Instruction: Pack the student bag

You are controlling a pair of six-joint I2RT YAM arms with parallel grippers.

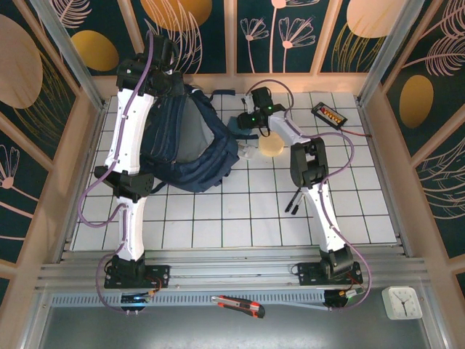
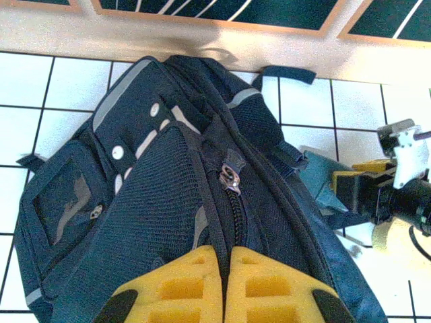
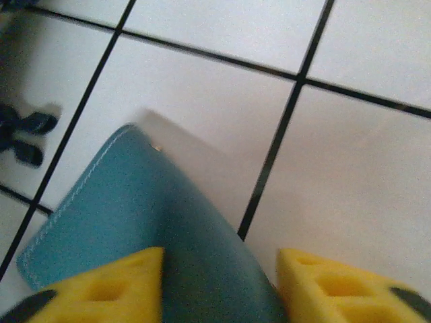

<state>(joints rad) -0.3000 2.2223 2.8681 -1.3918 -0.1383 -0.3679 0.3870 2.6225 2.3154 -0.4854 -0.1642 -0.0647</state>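
Early in the packing, to judge from the overhead view. At centre left of that frame, on the white tiled counter (image 1: 349, 196): the student bag (image 1: 192, 149), lying on its side, with its upper part pulled up and some grey lining on show.

At the lower edge of the left wrist view: the left tool (image 2: 224, 259), pads pressed together right on the zip line, seemingly pinching the fabric there to keep the mouth up.

In the lower middle of the right wrist view: the right tool (image 3: 221, 262), fingers partly closed on both sides of a teal case (image 3: 128, 202). Seemingly closing to grip it, with the case still lying on the tiles. Not yet inside the bag, only just beside it.

Left to do, probably:
- Carrying the case into the opening.
- The same for a round cream object (image 1: 271, 148) near the bag.
- Perhaps also a black device (image 1: 328, 114) at the upper right of the counter.
- After that, closing the zip.

Contents of the bag: hidden, impossible to judge.
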